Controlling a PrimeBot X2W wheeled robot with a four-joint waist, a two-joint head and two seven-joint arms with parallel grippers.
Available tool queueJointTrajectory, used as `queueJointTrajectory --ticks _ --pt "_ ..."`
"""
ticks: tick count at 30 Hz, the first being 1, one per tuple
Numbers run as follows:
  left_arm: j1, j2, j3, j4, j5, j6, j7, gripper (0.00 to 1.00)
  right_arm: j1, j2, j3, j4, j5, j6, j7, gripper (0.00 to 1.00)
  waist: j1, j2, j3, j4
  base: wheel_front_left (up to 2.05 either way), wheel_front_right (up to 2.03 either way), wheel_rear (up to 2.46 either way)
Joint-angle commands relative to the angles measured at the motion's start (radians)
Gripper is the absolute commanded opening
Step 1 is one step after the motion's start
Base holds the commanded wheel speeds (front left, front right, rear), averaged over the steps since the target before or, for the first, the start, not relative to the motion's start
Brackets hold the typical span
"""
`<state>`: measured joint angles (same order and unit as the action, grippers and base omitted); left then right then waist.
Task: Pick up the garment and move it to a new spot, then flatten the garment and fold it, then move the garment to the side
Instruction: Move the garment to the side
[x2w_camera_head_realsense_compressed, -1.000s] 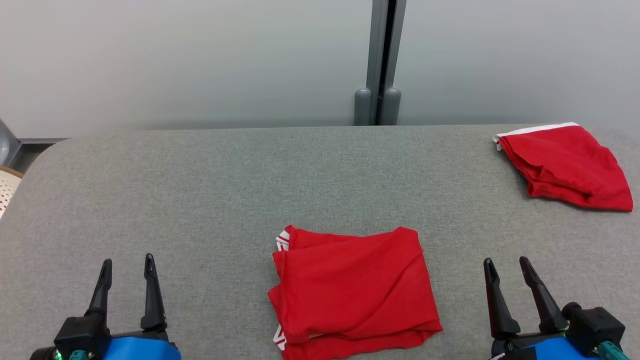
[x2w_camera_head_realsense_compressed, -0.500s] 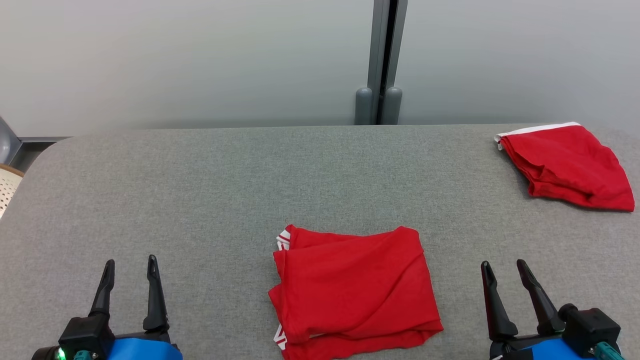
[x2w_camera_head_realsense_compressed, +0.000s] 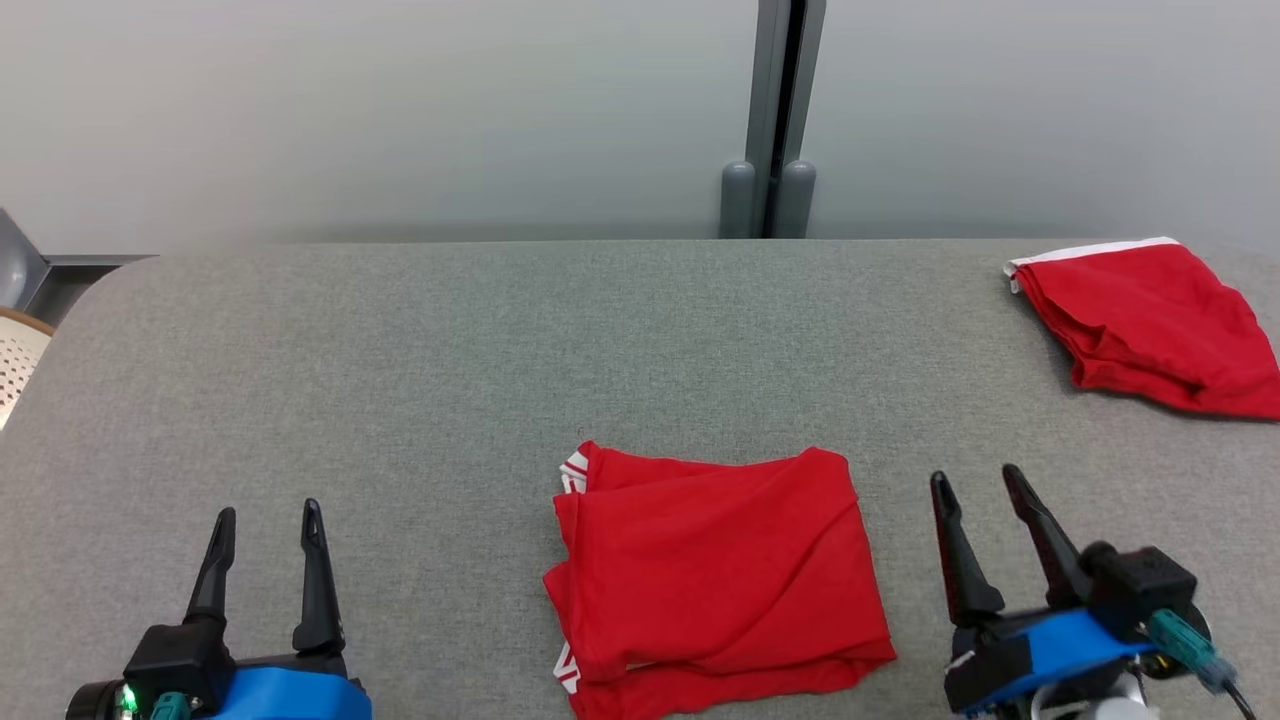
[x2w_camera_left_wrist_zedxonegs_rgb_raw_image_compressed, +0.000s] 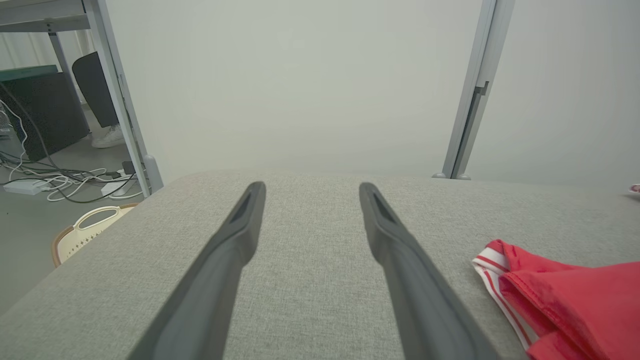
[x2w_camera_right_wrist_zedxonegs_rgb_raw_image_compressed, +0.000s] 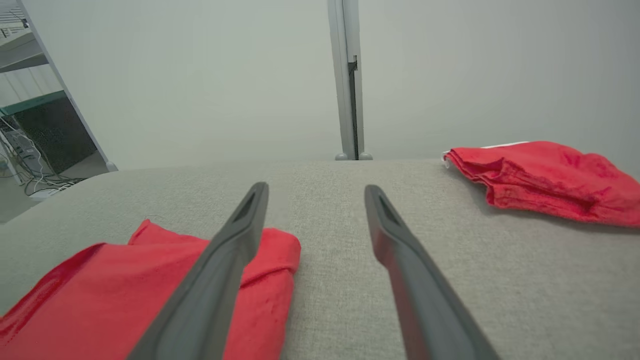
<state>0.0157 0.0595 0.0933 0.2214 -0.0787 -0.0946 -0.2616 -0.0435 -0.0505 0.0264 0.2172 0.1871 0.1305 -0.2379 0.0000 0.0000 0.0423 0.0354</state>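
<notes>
- right gripper (x2w_camera_head_realsense_compressed: 974, 473): fingers spread wide, nothing held. It sits just right of the red garment (x2w_camera_head_realsense_compressed: 715, 570), and the cloth's right edge is close off its left finger.
- left gripper (x2w_camera_head_realsense_compressed: 270, 508): also wide and empty. The garment lies well off to its right, with bare grey table (x2w_camera_head_realsense_compressed: 400, 340) between them.
- The garment already looks folded into a rough rectangle. Its striped trim is on the side facing the left gripper and loose layers show at the near edge, so the step in hand is probably moving it aside.
- To do it well: bring both grippers in low from the two sides and pinch through all the layers, not just the top one. Lift level and together so the fold doesn't drop open.
- second red garment (x2w_camera_head_realsense_compressed: 1150, 325): far ahead and right of the right gripper, near the table's far right corner. Leave it alone, and if going that way, set down beside it rather than on top.
</notes>
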Motion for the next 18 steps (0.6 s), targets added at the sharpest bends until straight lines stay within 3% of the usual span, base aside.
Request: queueJointTrajectory --ticks 1,8,18 --pt "-0.019 -0.001 0.0 -0.002 0.002 -0.002 -0.004 1.0 -0.04 0.0 0.021 0.017 -0.007 0.001 0.024 1.0 0.0 0.0 0.006 0.007 0.0 0.0 0.0" --pt "-0.04 -0.005 -0.008 0.001 -0.005 -0.007 -0.004 1.0 -0.159 0.0 0.078 0.176 -0.003 0.001 0.102 1.0 0.0 0.0 0.03 0.039 0.0 0.0 0.0" --pt "-0.056 -0.008 -0.019 0.003 -0.012 -0.008 -0.004 1.0 -0.204 0.0 0.082 0.431 0.012 0.0 0.08 1.0 0.0 0.0 0.062 0.082 0.0 0.0 0.0"
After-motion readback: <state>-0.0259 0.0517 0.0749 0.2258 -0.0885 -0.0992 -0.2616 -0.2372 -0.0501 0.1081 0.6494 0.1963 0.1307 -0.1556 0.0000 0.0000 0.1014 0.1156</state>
